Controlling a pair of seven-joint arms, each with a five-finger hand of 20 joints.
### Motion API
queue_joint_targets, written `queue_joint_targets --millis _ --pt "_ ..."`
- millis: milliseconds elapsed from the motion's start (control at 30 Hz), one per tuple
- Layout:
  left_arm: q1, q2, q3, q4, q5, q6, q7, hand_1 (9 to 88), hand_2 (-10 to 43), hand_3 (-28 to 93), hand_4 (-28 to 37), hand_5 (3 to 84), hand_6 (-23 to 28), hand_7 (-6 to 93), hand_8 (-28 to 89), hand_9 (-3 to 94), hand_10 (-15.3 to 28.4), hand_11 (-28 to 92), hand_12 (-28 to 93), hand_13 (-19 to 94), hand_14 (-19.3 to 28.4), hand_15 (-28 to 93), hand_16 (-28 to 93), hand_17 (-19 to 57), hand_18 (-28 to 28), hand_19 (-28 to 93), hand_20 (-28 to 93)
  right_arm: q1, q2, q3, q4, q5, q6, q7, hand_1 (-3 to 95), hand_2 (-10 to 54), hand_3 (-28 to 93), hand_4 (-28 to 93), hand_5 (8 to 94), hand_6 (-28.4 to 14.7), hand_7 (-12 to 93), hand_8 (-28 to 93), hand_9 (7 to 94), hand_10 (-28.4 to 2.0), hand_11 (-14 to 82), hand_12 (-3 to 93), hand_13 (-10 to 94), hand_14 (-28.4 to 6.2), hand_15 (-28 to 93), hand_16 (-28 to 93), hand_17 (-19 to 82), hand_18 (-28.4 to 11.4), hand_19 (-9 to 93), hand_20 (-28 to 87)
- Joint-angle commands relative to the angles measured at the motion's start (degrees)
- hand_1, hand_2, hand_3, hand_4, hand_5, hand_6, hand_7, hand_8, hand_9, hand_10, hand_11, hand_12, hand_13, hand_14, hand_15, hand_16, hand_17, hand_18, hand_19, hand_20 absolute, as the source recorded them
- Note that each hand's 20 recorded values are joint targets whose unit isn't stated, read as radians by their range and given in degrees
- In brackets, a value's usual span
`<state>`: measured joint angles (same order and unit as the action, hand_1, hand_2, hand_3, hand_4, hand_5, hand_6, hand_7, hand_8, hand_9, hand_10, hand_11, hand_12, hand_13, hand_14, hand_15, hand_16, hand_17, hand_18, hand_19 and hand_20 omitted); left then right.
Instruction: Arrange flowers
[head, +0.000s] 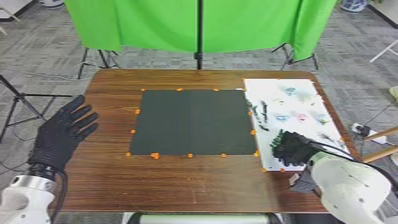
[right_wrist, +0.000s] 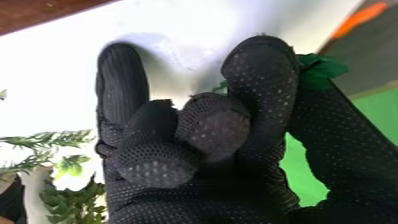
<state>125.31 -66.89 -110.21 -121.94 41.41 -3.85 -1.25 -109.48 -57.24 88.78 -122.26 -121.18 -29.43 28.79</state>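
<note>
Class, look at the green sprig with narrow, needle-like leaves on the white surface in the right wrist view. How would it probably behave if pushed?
The green sprig with narrow, needle-like leaves would probably slide rather than roll, since its leaves spread out sideways. It looks light, being mostly thin foliage, and its slender leaf tips would likely bend.
</note>
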Motion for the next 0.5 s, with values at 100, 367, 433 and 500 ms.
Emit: queue_joint_targets --millis 100,367,433,500 --pt "2.2 2.27 -3.36 -1.81 -1.22 -0.62 0.4 25.6 -3.1 71 -28.3 25.9 2.5 24.3 -14 20.3 10.6 29 11 15 12.4 43 -5 -11.0 18.9 45 6 0.5 -0.9 0.8 -4.6 1.1 9.9 -4.0 30.2 -2.0 93 -11 93.7 -0.2 63 -10 93.7 -10.6 62.5 25.1 86 -11.2 79 30 37 -17.3 85 15" --pt "4.9 3.1 -5.68 -2.78 -1.61 -0.92 -0.46 25.6 -3.4 71 -28.3 26.7 2.7 24.3 -14 20.9 10.6 30 11 15 12.6 43 -5 -10.9 19.0 45 6 10.3 -1.6 -5.2 -2.1 -0.1 14.6 -7.1 30.0 -3.2 93 -8 93.7 -0.6 64 -9 93.7 -10.6 64.0 24.8 87 -10.5 79 31 39 -17.2 85 16" --pt "6.3 3.61 -6.78 -3.25 -1.69 -0.65 -0.4 25.5 -3.4 71 -28.3 26.7 2.7 24.3 -14 20.9 10.7 30 11 15 12.6 43 -5 -10.9 19.0 45 6 12.7 -1.8 -6.9 -1.9 0.0 14.2 -8.2 30.2 -3.4 93 -8 93.7 -0.6 64 -9 93.7 -10.5 64.0 24.4 88 -9.8 78 31 39 -16.9 85 16" --pt "7.1 3.78 -7.66 -3.62 -0.74 -0.33 -0.56 25.5 -3.4 71 -28.3 26.8 2.7 24.3 -14 20.9 10.7 30 11 15 12.7 43 -5 -10.9 19.0 45 6 14.2 -2.2 -7.9 -1.9 -1.1 13.0 -10.0 30.4 -3.5 93 -9 93.7 -0.4 64 -9 93.7 -10.0 63.9 22.8 90 -8.8 75 30 40 -16.2 84 16"
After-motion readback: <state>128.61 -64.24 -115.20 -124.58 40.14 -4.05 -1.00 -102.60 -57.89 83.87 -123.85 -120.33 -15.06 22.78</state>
